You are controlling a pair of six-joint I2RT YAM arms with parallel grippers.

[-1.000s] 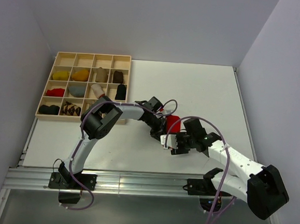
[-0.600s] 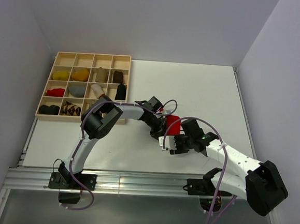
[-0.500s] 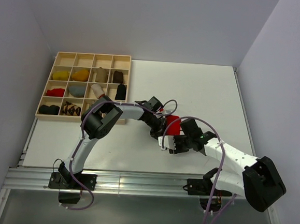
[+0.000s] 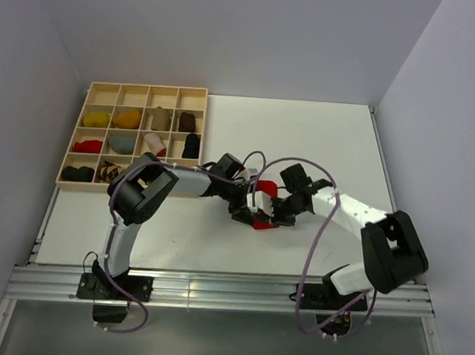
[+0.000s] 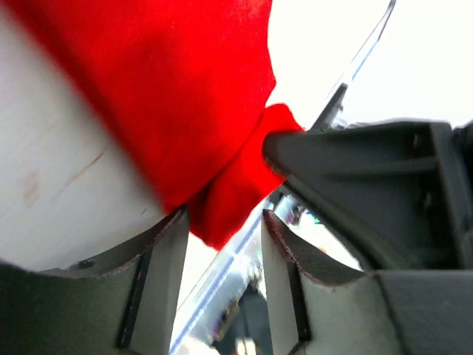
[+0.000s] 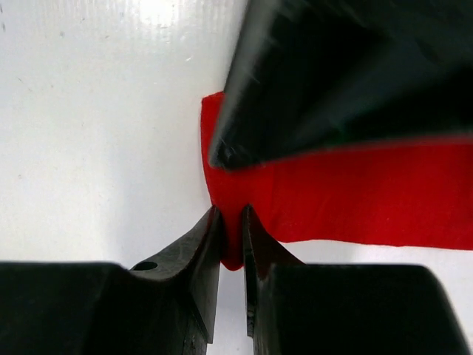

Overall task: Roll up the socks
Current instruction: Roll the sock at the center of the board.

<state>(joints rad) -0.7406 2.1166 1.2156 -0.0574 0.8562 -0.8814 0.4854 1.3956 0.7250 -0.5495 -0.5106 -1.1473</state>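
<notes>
Two arms are crowding the red fabric sock: right jaws are pinching its end, its length running sideways; left jaws are standing spread around a corner.

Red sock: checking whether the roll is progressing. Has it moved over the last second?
Yes. The red sock now shows closer to the near edge of the table, pinched in the right claw, the left claw open beside it.

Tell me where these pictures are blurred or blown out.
Left wrist: the red sock is soft, smeared at its left edge, and the background top right is blown out white. Right wrist: sock edge sharp, a dark out-of-focus bulk overhead, glare on the table. Top external: even, sharp.
</notes>
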